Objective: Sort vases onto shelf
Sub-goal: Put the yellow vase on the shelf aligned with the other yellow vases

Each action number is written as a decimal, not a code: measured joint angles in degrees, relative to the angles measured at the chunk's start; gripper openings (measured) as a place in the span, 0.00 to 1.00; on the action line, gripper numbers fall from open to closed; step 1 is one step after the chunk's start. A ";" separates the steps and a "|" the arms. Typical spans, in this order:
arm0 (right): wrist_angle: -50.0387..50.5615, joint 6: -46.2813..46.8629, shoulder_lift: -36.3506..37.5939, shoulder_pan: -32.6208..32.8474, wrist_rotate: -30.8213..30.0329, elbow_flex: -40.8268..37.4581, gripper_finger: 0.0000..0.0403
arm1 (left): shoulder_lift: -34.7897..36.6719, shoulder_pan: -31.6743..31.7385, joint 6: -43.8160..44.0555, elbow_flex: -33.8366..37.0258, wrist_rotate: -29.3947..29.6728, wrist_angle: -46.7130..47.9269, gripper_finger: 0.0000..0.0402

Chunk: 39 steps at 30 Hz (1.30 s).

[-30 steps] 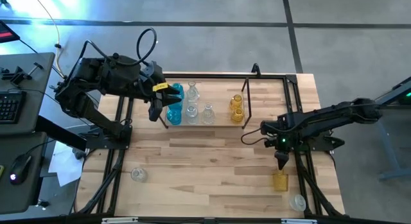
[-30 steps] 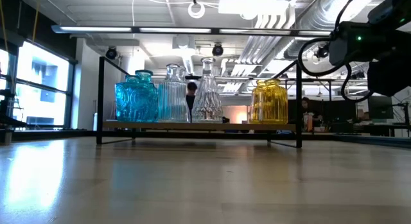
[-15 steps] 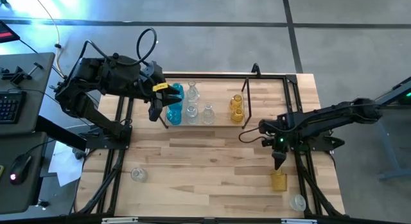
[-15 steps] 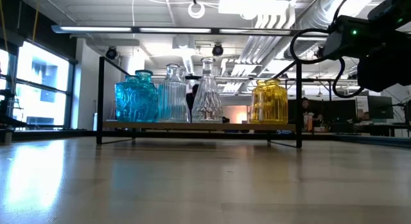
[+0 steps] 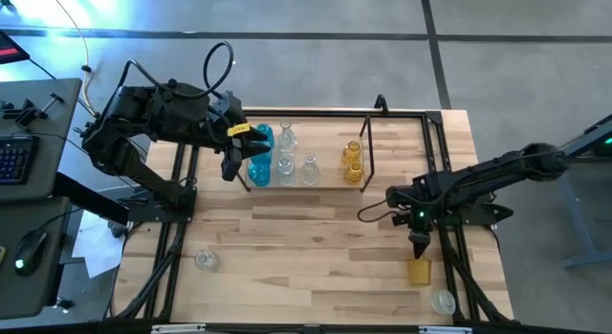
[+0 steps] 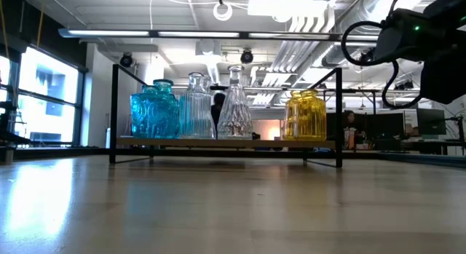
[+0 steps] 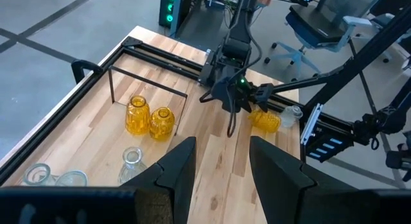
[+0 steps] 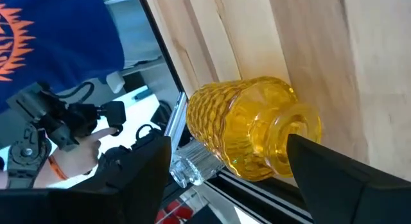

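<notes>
The right gripper (image 5: 419, 250) is held with its fingers spread wide, empty, just above an amber vase (image 5: 417, 270) lying on its side on the table (image 5: 316, 238) at about five o'clock. A clear vase (image 5: 442, 301) is seen just beside it, nearer the table's corner. The shelf (image 5: 306, 184) is set at twelve o'clock, with blue, clear and yellow vases standing on it. The left gripper (image 5: 232, 154) is parked at the shelf's nine o'clock end, fingers partly apart, nothing gripped. Another clear vase (image 5: 204, 260) is left at seven o'clock.
</notes>
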<state>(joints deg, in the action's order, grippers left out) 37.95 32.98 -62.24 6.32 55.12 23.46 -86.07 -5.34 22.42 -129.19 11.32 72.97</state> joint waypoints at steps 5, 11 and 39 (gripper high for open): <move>-0.08 1.75 0.00 2.53 -0.01 0.00 0.72 | 0.00 0.00 0.00 0.00 0.01 0.00 0.34; -2.21 4.46 0.00 4.94 -0.08 0.00 0.72 | -0.01 0.00 -0.01 0.00 -0.01 -0.02 0.34; -6.29 1.02 -9.27 7.30 -0.84 0.02 0.58 | -0.93 -0.02 1.41 -0.02 2.35 0.04 0.34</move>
<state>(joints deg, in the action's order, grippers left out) 31.66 34.00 -71.51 13.63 54.28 23.49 -87.00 -5.37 23.83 -129.21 13.67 73.01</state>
